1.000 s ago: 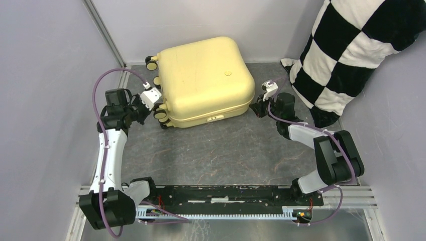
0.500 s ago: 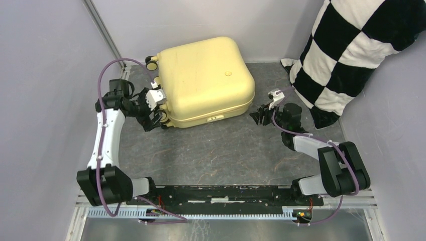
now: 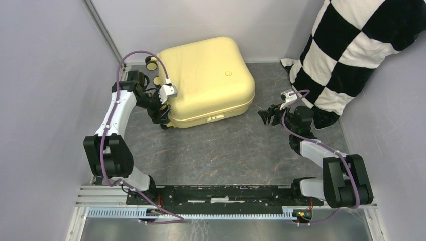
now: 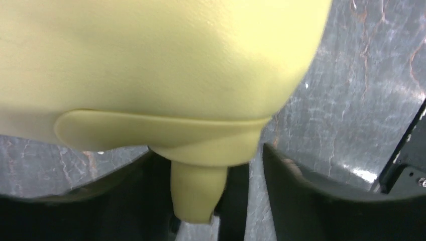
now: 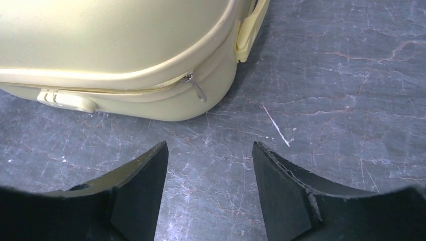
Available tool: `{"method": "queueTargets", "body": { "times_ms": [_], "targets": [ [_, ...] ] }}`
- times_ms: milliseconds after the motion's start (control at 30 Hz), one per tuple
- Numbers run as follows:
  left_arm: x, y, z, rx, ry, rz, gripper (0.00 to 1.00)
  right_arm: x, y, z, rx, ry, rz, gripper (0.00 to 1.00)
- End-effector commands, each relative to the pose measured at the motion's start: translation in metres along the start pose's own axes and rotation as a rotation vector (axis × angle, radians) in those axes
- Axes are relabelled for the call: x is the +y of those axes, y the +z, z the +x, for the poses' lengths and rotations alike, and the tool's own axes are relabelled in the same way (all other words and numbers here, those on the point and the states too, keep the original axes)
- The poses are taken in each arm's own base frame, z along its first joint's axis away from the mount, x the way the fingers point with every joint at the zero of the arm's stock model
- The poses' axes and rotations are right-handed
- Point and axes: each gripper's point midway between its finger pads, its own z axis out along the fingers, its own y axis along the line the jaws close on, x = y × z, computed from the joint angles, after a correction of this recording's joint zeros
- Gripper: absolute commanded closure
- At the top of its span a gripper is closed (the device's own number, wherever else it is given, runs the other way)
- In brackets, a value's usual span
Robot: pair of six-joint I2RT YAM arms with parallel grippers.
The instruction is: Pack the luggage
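Since a second ago the left gripper has slid in along the wheeled side of the luggage to its near left corner, and the right gripper has backed off the near right corner toward the checkered pillow. The case itself has not shifted. It lies flat and closed at the back of the grey marbled table, left of the pillow.

From above, the left fingers are lost against the corner wheels. The left wrist camera shows what that view cannot: the fingers stand wide apart on either side of a yellow wheel mount, with bare table showing between it and one finger. On the other side I cannot tell whether there is contact.

The right wrist camera shows both its fingers spread, with only table between them and the case just ahead. It also picks out a metal zip pull hanging at the seam, a pale latch and the side handle. A small round badge on the lid is too small to read.
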Motion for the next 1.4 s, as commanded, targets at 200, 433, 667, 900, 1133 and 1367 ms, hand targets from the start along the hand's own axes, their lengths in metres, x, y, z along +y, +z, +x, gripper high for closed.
{"method": "queueTargets", "body": {
  "times_ms": [200,433,667,900,1133,1367],
  "targets": [
    [0.034,-0.042,-0.056,-0.105,0.046,-0.180,0.98,-0.007,0.020,-0.016,-0.052,-0.127,-0.042,0.28],
    [0.025,-0.056,-0.079,-0.179,0.057,-0.215,0.98,0.008,0.048,-0.026,-0.129,-0.116,-0.210,0.33],
    [0.022,-0.050,-0.069,-0.151,0.038,-0.210,0.98,0.014,0.067,-0.030,-0.160,-0.083,-0.301,0.34],
    [0.023,-0.049,-0.065,-0.143,0.039,-0.223,0.98,0.014,0.072,-0.018,-0.141,-0.058,-0.322,0.41],
    [0.023,-0.052,-0.069,-0.153,0.040,-0.232,0.98,0.012,0.071,-0.005,-0.102,-0.053,-0.316,0.38],
    [0.021,-0.054,-0.070,-0.159,0.050,-0.237,0.98,0.001,0.068,0.013,-0.048,-0.078,-0.254,0.38]
  ]
}}
